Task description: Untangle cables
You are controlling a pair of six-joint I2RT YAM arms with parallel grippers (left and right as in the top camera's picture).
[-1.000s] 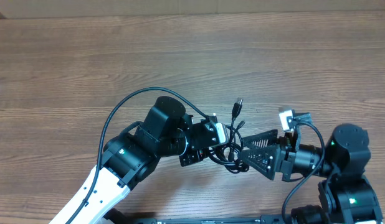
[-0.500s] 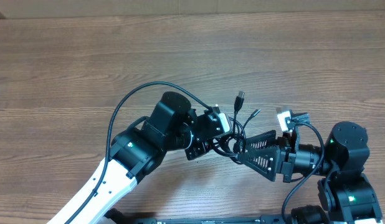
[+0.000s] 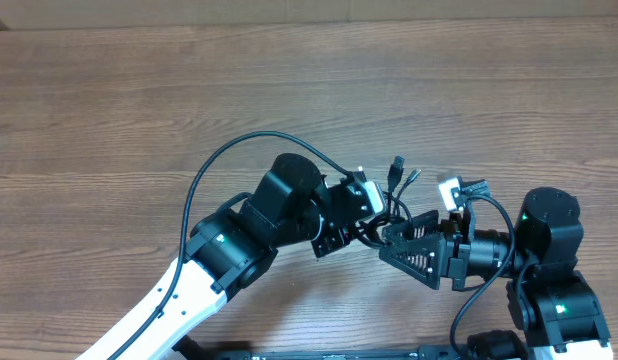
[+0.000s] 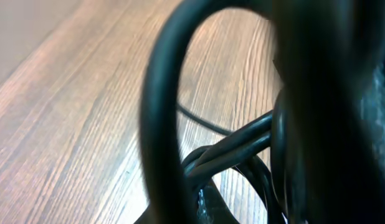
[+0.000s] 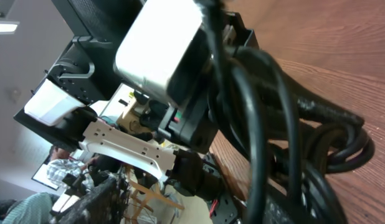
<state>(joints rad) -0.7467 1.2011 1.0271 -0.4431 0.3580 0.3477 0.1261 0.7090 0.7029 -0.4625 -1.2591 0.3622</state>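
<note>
You had both arms meeting a little right of the middle of the wooden table (image 3: 139, 100), toward its near edge. The left gripper (image 3: 372, 222) reached in from the near left with its jaws together, clamped on the cables (image 3: 387, 208). They hung as a small black knot at its fingertips. Two plug ends (image 3: 397, 164) stuck out of the knot toward the far side, close together.

The right gripper (image 3: 391, 242) came in from the right and pointed left at the same knot. Its jaws stood apart, with the tips just beside the loops. You could not tell from above whether either finger pressed on a cord.

In the left wrist view the cables (image 4: 161, 124) filled most of the picture. One thick blurred loop curved over the top, and thinner cords crossed under it above the wood (image 4: 68, 137). In the right wrist view the cords (image 5: 258, 130) ran down in front of the lens and bunched into looped ends at the right. A white block (image 5: 161, 43) on the left wrist sat behind them.

The left arm's own thicker cable (image 3: 214, 165) arched over its elbow, well clear of the knot.
</note>
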